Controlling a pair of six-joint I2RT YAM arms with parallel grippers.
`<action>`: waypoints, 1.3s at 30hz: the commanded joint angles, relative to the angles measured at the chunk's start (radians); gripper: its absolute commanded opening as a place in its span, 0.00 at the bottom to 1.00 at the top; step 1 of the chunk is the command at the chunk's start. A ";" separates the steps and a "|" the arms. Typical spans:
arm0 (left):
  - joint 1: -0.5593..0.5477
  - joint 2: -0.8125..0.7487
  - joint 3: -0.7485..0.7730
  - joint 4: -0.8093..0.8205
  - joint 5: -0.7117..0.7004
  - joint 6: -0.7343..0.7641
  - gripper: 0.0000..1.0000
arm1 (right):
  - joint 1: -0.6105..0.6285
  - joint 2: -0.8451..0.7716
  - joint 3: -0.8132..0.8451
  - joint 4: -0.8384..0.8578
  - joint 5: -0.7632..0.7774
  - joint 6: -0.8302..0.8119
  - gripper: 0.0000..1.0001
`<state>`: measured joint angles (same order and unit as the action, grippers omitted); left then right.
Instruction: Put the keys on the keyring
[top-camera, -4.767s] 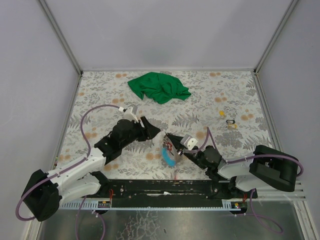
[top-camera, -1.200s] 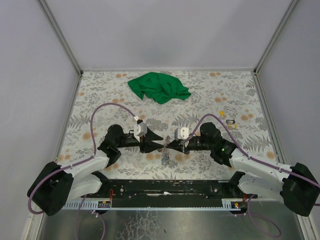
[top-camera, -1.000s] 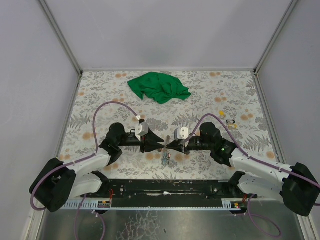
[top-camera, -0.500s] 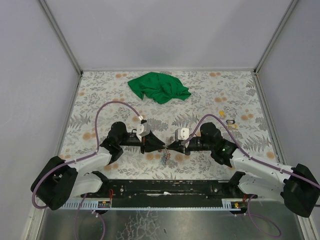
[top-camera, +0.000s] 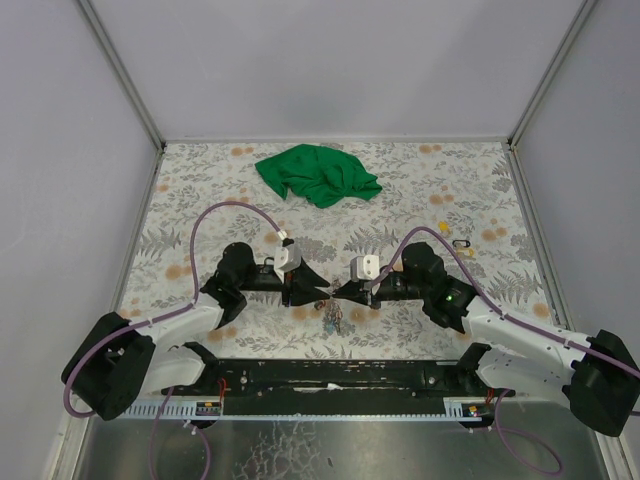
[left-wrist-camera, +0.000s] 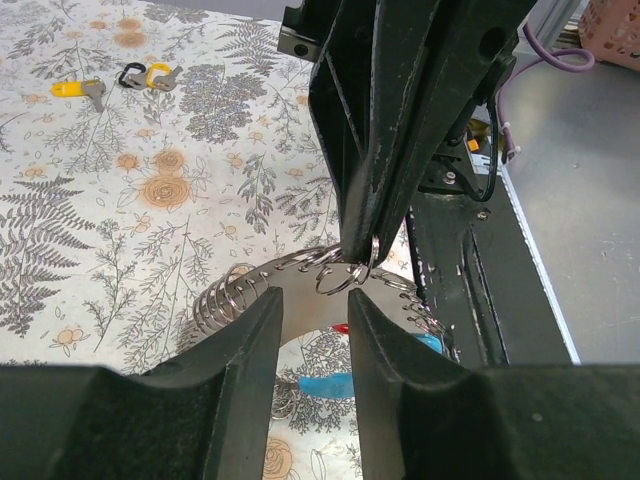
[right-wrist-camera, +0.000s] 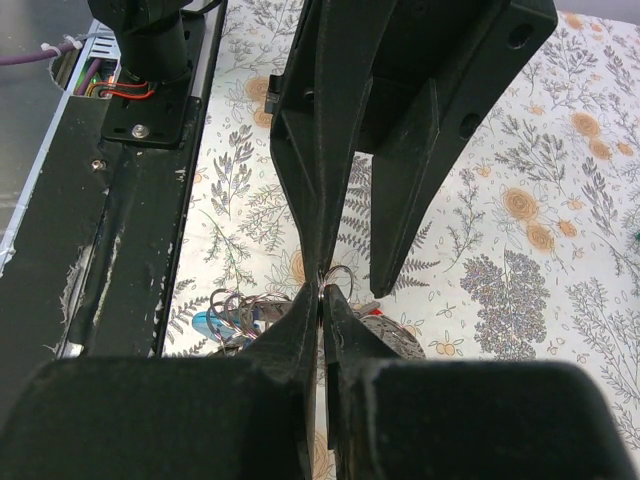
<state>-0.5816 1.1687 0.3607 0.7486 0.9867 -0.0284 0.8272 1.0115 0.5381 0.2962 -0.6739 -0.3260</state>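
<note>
The keyring (left-wrist-camera: 238, 292), a chain of thin metal loops, hangs above the table between the two arms. My right gripper (right-wrist-camera: 322, 292) is shut on one small loop of it (left-wrist-camera: 337, 280). The keys dangle below it: a light blue tag (left-wrist-camera: 325, 385) and a red tag (left-wrist-camera: 343, 328), seen from above as a small bunch (top-camera: 330, 318). My left gripper (left-wrist-camera: 315, 302) faces the right one tip to tip, its jaws apart, with the pinched loop just ahead of the gap. In the right wrist view one left finger (right-wrist-camera: 312, 170) reaches down to that loop.
A crumpled green cloth (top-camera: 318, 175) lies at the back of the floral table. A yellow-tagged key (top-camera: 442, 227) and a tiny dark-and-yellow item (top-camera: 462, 244) lie at the right. The black base rail (top-camera: 340, 375) runs along the near edge.
My left gripper has edged slightly right toward the right gripper's tip. The right gripper keeps its hold, and the hanging bunch has barely moved.
</note>
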 joint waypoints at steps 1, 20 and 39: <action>0.004 0.013 0.021 0.077 0.023 -0.027 0.33 | -0.004 -0.011 0.054 0.037 -0.037 -0.010 0.06; -0.006 0.020 -0.040 0.195 -0.166 -0.284 0.00 | -0.004 -0.021 0.046 0.032 0.001 -0.015 0.06; -0.032 -0.046 -0.033 0.030 -0.388 -0.531 0.00 | -0.004 -0.101 -0.049 0.177 0.180 0.008 0.06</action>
<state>-0.6075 1.1576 0.3397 0.8364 0.7021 -0.5098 0.8246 0.9470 0.5045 0.3542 -0.5472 -0.3355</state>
